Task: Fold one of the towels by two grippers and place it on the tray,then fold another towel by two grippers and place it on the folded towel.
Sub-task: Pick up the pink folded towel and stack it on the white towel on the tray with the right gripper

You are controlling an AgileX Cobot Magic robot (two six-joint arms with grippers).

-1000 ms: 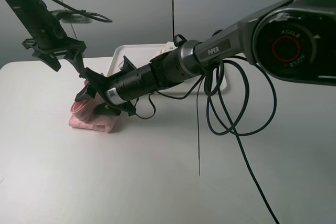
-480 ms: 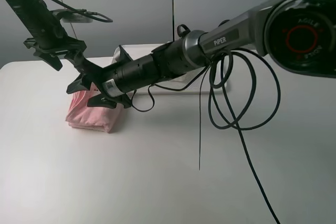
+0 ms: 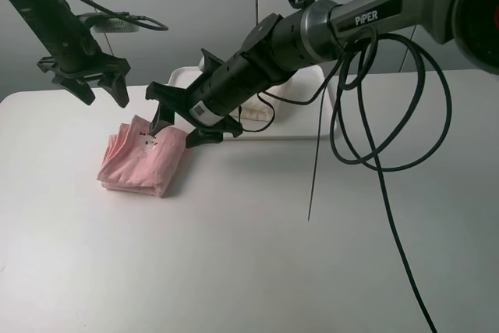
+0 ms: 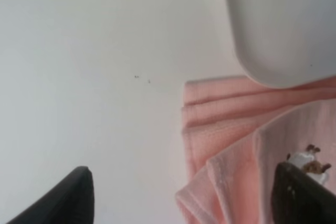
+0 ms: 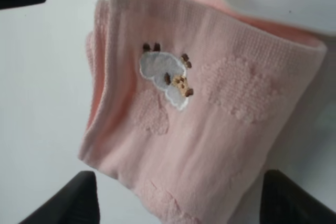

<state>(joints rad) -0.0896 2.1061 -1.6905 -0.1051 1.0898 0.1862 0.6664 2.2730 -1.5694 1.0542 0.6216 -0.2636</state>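
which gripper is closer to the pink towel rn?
Right. The right gripper hangs open just above the pink towel, over its tray-side edge, without touching it. The left gripper is open too, higher up, above and behind the towel's far left corner.

My pincers (image 3: 187,118) are black. The towel (image 3: 140,160) is pale pink, embossed with cloud-like shapes, bearing a white cartoon face with brown marks (image 5: 167,78). The tray (image 3: 295,86) is white, the counter (image 3: 234,255) off-white.
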